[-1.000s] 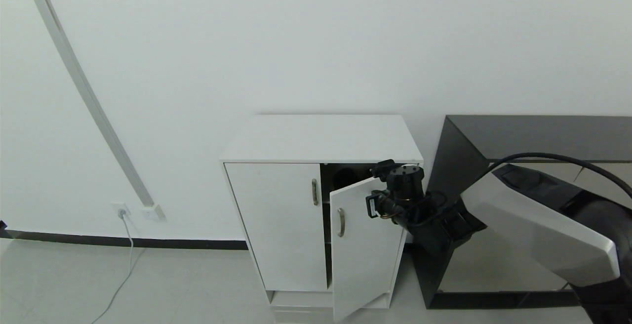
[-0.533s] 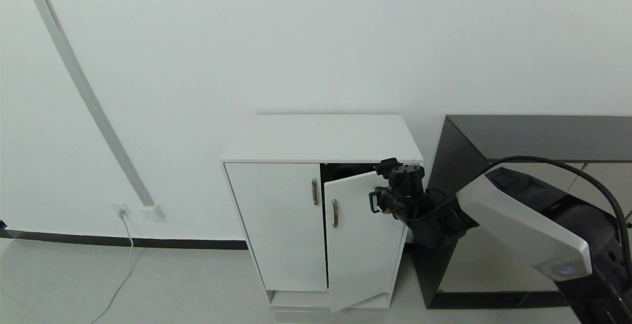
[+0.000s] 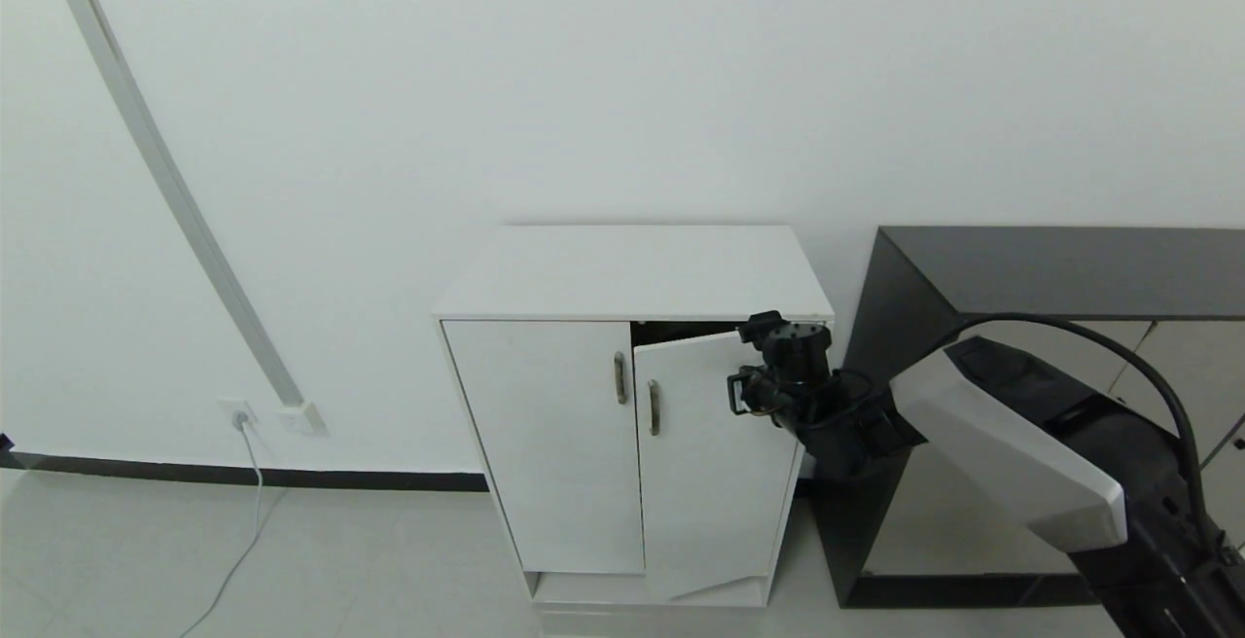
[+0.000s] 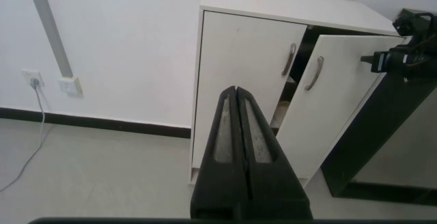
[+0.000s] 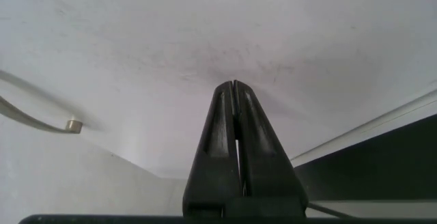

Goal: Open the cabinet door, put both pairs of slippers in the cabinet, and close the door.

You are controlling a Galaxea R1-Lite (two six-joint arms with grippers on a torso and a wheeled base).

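Two empty hands, your left gripper (image 4: 235, 93) and right gripper (image 5: 234, 87), are squeezed shut. Push crooked, and the door (image 3: 715, 463) won't close.

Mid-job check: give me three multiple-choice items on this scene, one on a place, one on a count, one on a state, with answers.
1. Where is the right gripper? A. on the floor B. against the right door's face C. at the wall socket
2. How many handles does the cabinet show? A. two B. one C. four
3. The right door is: A. wide open B. removed C. slightly ajar
Answers: 1 B, its tips meet the white panel; 2 A, one per door; 3 C, a dark gap shows along its top.
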